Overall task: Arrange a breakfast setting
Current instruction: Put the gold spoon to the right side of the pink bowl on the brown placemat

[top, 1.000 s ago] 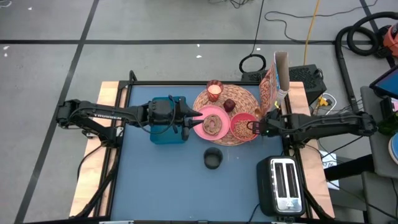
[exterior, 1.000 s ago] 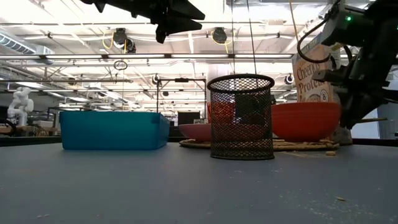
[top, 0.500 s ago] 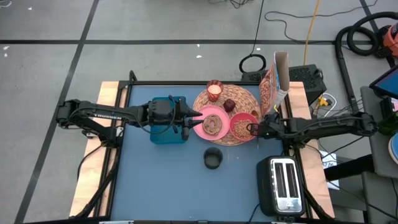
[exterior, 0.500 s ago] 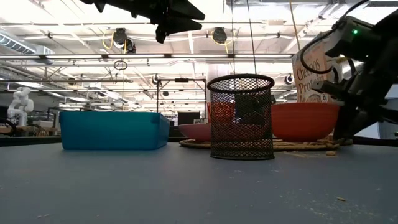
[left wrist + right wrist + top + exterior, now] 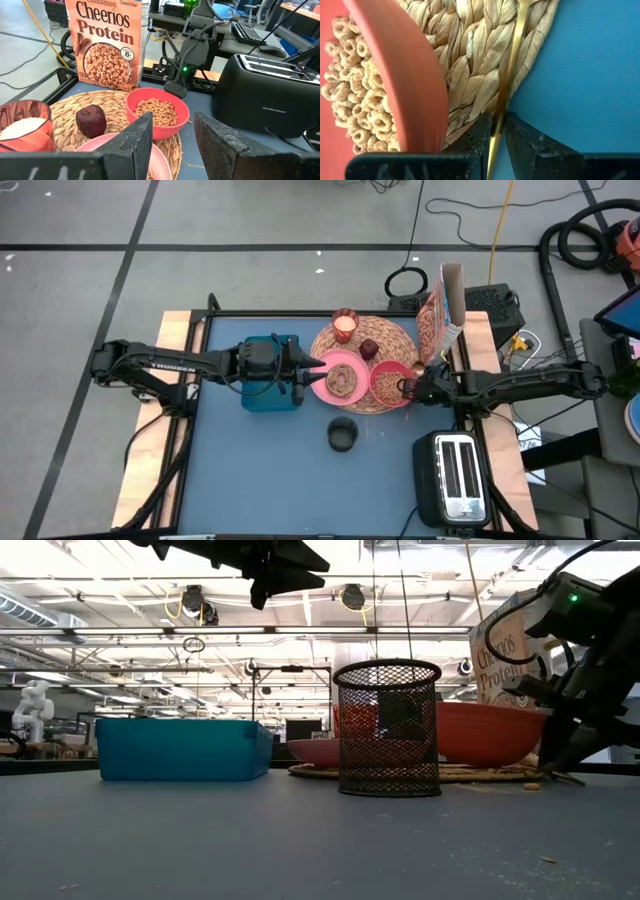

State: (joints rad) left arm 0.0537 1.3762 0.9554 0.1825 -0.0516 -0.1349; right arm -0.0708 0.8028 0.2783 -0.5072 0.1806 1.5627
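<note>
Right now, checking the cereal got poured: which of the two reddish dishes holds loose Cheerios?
The coral-red bowl, deeper and nearer the toaster; the pink plate is shallower.

Straw placemat [image 5: 392, 337] with pink plate [image 5: 340, 378], red bowl [image 5: 388, 381], candle glass [image 5: 345, 326], black toaster [image 5: 458, 478] nearby

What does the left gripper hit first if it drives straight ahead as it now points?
Likely the right arm; the left gripper aims on over the coral-red bowl of cereal. Depth is unclear, but it should clear the plate.
</note>
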